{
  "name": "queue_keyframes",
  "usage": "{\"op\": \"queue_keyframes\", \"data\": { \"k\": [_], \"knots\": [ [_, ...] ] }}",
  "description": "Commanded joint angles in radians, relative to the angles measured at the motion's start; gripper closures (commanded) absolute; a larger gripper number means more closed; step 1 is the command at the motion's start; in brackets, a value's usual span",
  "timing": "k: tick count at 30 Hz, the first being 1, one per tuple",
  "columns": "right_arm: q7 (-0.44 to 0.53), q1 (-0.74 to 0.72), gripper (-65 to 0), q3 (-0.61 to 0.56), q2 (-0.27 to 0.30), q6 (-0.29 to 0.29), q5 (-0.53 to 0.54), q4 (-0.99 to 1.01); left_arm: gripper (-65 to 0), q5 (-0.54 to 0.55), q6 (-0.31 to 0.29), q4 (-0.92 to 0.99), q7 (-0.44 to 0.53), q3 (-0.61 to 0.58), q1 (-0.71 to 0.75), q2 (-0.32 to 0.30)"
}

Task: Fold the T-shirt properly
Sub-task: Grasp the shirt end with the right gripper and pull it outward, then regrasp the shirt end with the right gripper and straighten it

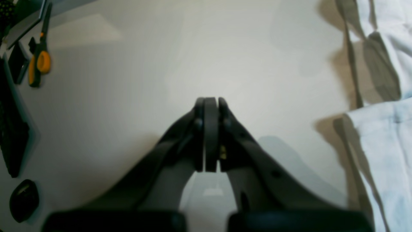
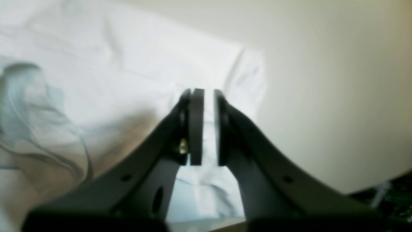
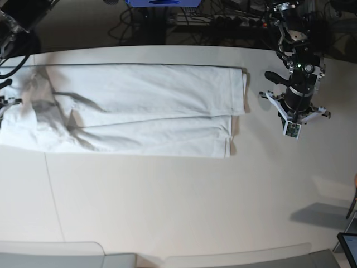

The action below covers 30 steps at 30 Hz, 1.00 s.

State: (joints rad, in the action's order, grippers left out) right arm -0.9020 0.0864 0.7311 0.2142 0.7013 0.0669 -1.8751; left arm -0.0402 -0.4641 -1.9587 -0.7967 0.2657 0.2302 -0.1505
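White cotton fills most of what my right wrist camera sees — the T-shirt (image 2: 135, 74), wrinkled and soft, spread under and ahead of my right gripper (image 2: 209, 96). Its two black pads stand a little apart with a slim gap between them, and through that gap the cloth shows pale behind. Nothing is pinched there; the fabric lies beyond the tips, not between them. To the right of those fingers the shirt ends at a folded edge, and bare off-white tabletop (image 2: 338, 96) runs on from there.

From the base view the T-shirt (image 3: 145, 106) lies flat across the far half of the table (image 3: 178, 212) as a long folded band, layered edges stepping down at its right end, its left end rumpled and blurred where my right arm works at the picture's edge.

My left gripper (image 1: 210, 103) is pressed together — pad against pad, no gap, holding nothing. It hangs over bare tabletop, well clear of the cloth; the shirt's folded end (image 1: 386, 145) shows only along the right edge of that wrist view. In the base view this gripper (image 3: 292, 129) sits just past the shirt's right end, apart from it. Off to the far left of the left wrist view lie orange-handled scissors (image 1: 38, 61) and a dark mouse (image 1: 24, 199).
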Motion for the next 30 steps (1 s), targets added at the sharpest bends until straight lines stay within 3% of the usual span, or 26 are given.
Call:
{"op": "queue_keyframes", "data": {
  "k": [1, 4, 6, 10, 16, 20, 26, 30],
  "knots": [
    [-0.016, -0.009, -16.4, 0.005, 0.014, -0.003, 0.026, -0.065, 0.0, 0.006, 0.009, -0.015, 0.016, 0.002, -0.007, -0.011],
    [-0.121, -0.003, -32.5, 0.011, 0.015, -0.003, 0.169, -0.140, 0.0, 0.006, 0.009, -0.014, 0.016, 0.002, -0.007, -0.007],
    [-0.185, -0.003, -38.0, 0.018, 0.038, -0.003, 0.285, -0.140, 0.0, 0.007, 0.009, -0.012, 0.016, 0.002, -0.007, -0.007],
    [-0.328, 0.003, -38.4, 0.106, 0.049, -0.003, 0.535, -0.140, 0.0, 0.004, 0.009, -0.012, 0.016, 0.002, -0.007, -0.007],
    [-0.383, 0.068, -38.4, 0.134, 0.057, -0.003, 0.810, -0.140, 0.0, 0.009, 0.009, -0.009, 0.016, 0.002, -0.007, -0.007],
    [-0.385, 0.094, -38.6, 0.110, 0.041, -0.003, 0.888, -0.133, 0.0, 0.009, 0.009, 0.009, 0.016, 0.001, -0.010, -0.005],
    [-0.375, 0.108, -38.6, -0.031, 0.026, -0.003, 0.894, -0.119, 0.0, 0.010, 0.009, 0.023, 0.016, 0.001, -0.012, -0.005],
    [-0.345, 0.111, -38.6, -0.060, 0.026, -0.098, 0.894, -0.111, 0.0, 0.010, 0.009, 0.023, 0.016, 0.001, -0.009, -0.007]
  ]
}}
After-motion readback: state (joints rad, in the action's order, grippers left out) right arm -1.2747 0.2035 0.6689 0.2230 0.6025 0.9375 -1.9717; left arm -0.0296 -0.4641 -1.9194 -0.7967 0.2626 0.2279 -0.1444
